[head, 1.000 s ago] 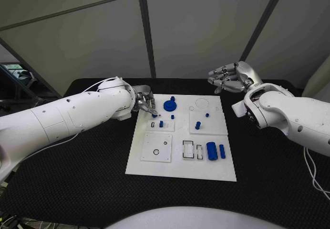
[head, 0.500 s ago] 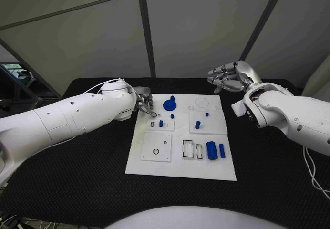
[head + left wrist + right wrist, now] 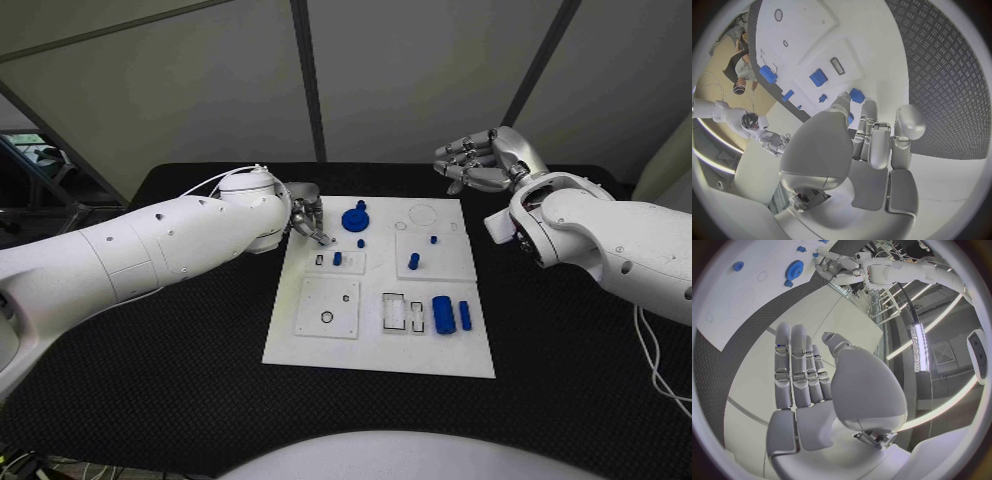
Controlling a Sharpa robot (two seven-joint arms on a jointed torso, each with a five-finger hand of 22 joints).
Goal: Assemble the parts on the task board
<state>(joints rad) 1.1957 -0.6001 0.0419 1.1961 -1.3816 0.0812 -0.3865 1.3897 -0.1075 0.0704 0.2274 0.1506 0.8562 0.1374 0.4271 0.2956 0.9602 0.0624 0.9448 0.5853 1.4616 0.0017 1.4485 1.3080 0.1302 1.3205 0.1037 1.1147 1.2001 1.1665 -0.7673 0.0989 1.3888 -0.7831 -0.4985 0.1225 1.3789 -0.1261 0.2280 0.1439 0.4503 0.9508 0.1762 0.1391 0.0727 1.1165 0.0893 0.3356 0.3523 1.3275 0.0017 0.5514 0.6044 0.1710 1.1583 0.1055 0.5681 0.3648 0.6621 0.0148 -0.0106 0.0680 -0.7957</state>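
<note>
Our left hand (image 3: pixel 304 218) over the task board's (image 3: pixel 378 340) far-left corner, fingers (image 3: pixel 856 95) by a small blue part (image 3: pixel 857 94), our right hand (image 3: pixel 482 160) raised beyond the far-right corner, fingers loosely curled, holding nothing

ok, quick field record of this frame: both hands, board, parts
left hand: fingertips down at the task board's far left edge, by a small blue part; whether it holds the part cannot be told
right hand: raised beyond the board's far right corner, fingers apart, holding nothing
task board: white, flat on the black table
blue gear: far left area of board
blue cylinder: lying near right, thin blue peg beside it
</note>
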